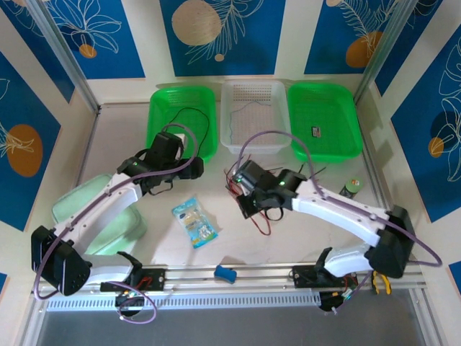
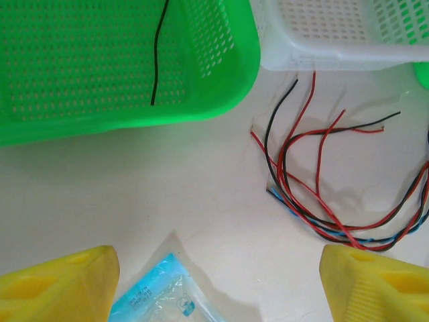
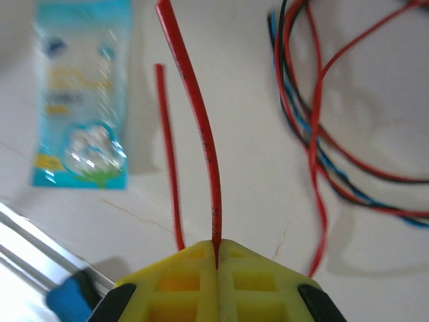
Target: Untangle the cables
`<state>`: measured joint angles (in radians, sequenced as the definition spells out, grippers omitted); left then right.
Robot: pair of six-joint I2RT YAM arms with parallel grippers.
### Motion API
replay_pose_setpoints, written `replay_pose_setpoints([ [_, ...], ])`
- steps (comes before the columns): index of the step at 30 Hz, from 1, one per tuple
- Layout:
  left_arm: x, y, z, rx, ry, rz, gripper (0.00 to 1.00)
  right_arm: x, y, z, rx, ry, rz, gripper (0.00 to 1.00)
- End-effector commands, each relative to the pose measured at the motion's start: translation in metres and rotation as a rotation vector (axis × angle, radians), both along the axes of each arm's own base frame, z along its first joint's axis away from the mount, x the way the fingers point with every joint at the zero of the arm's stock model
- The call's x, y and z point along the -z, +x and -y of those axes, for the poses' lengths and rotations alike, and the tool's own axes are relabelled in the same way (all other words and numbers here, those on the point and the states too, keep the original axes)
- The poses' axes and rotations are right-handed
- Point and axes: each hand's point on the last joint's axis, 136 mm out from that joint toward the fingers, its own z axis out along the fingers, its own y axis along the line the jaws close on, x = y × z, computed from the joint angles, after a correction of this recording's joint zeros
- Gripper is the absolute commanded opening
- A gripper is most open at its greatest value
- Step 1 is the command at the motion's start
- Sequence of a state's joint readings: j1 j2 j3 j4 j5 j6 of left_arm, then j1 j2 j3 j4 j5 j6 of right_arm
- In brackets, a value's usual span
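Separation step: right claw [image 3: 216,249] clamps one red cable [image 3: 201,134]; left claw [image 2: 216,258] wide, empty. Next: draw it clear of the bundle [image 2: 315,198].

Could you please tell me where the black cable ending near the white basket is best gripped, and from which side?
Grip the black cable behind its free end near the white basket, where it curves clear of the red cables. Come down from above, jaws across the wire: it lies flat on the table and is bundled farther along.

White arms [image 1: 338,209] bear black joints, lilac cables [image 1: 271,132] and yellow, apparently ribbed pincer fingers [image 2: 60,285].
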<state>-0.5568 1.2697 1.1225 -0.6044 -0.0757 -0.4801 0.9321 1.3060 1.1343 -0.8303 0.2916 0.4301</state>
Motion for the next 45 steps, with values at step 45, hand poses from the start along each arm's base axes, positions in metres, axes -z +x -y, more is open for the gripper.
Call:
replay_pose_setpoints([
  [45, -0.143, 0.021, 0.044, 0.062, -0.340, 0.234, 0.77, -0.356, 0.095, 0.017, -0.034, 0.587, 0.839, 0.00],
])
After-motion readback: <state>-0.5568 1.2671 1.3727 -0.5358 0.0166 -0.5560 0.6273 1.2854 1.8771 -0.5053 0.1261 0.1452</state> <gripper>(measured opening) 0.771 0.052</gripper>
